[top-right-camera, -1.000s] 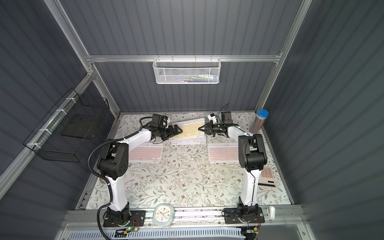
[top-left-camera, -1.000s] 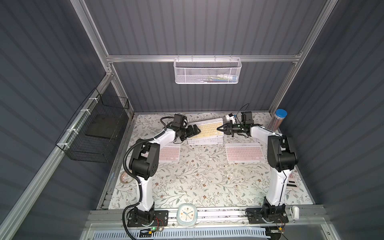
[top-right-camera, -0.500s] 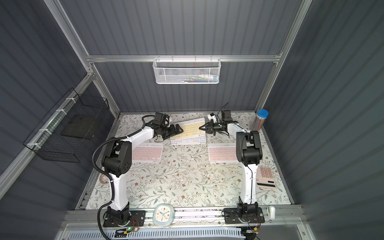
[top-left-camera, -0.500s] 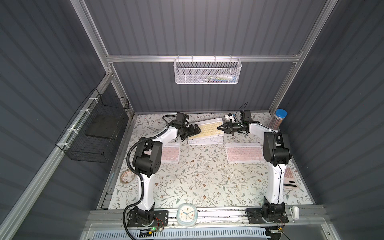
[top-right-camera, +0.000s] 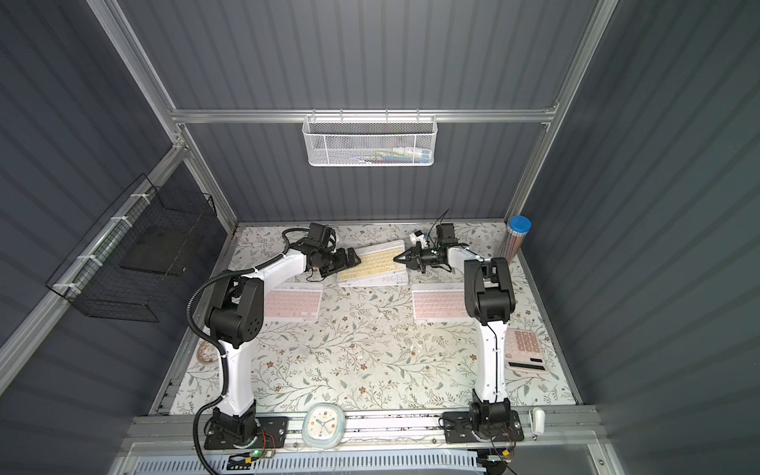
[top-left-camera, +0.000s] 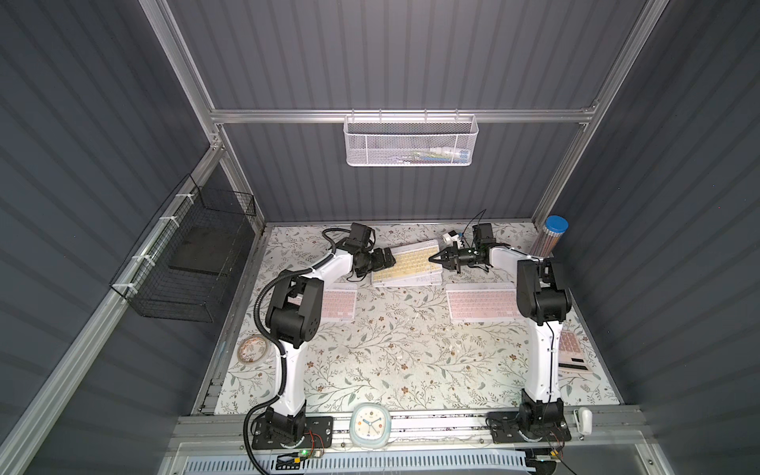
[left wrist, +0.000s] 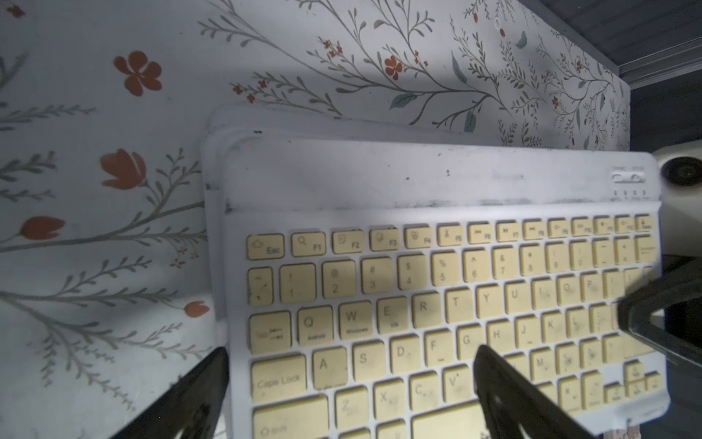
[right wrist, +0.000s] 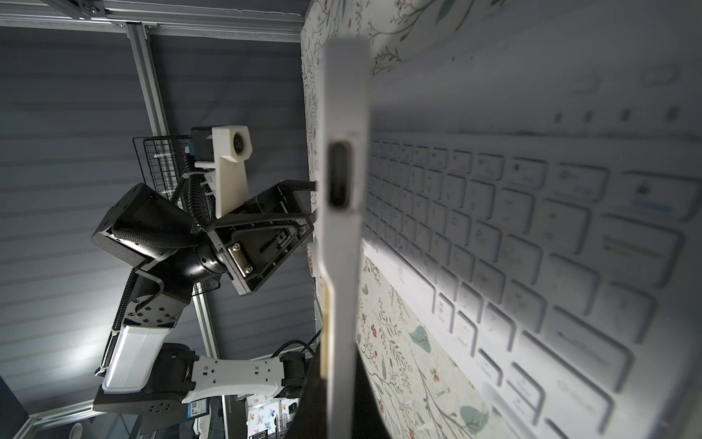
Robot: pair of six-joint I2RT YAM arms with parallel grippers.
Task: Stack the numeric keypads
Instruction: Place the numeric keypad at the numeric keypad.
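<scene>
The yellow-keyed keyboard [top-left-camera: 411, 261] lies askew on a white-keyed keyboard [top-left-camera: 415, 280] at the back middle of the table. My right gripper [top-left-camera: 434, 258] is shut on the yellow keyboard's right end. In the right wrist view that keyboard [right wrist: 342, 228] shows edge-on, clamped in the right gripper [right wrist: 334, 380], with the white keyboard [right wrist: 532, 228] behind it. My left gripper [top-left-camera: 390, 259] stands open at the yellow keyboard's left end. In the left wrist view its fingers [left wrist: 505, 395] straddle the near corner of the yellow keyboard [left wrist: 437, 296]. Two pink-keyed keyboards [top-left-camera: 339, 304] [top-left-camera: 481, 302] lie flat, one on each side.
A pink calculator [top-left-camera: 571, 357] lies at the right edge, and a pencil tube [top-left-camera: 551, 238] stands in the back right corner. A tape roll [top-left-camera: 253, 349] is at the left edge, a clock [top-left-camera: 372, 423] on the front rail. Wire baskets hang on the back wall [top-left-camera: 411, 142] and left wall [top-left-camera: 193, 255].
Both arms' elbows have swung slightly inward. The right gripper has kept its hold on the yellow keyboard, which has barely shifted. The left gripper has stayed open.
</scene>
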